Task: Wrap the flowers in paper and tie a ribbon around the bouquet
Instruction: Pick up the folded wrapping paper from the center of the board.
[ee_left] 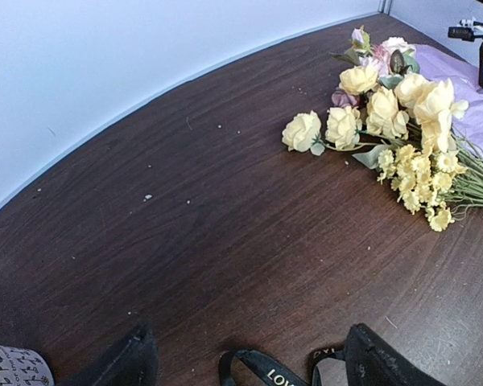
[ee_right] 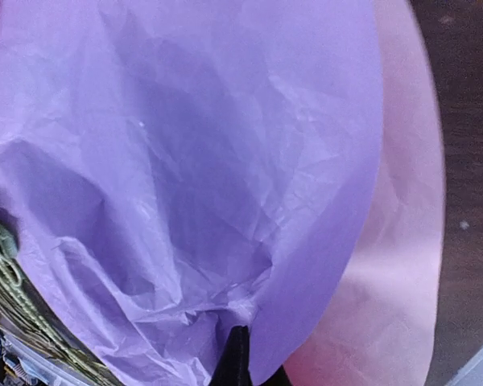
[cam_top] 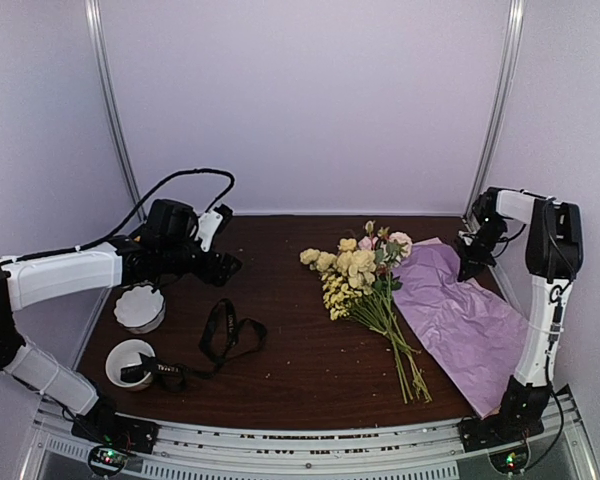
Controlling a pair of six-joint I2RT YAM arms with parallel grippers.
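Gripping paper [ee_right: 185, 161] edge, apparently, right end effector [ee_right: 237, 350]

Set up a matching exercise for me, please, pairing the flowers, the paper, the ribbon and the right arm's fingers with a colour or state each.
Things:
1. flowers
2. paper
3. ribbon
4. right fingers

Colours or states:
A. black, lying in loops
B. shut on the edge of the paper
C. pale yellow, with a few pink
D. lilac and crinkled

Pairs: 1-C, 2-D, 3-A, 4-B.
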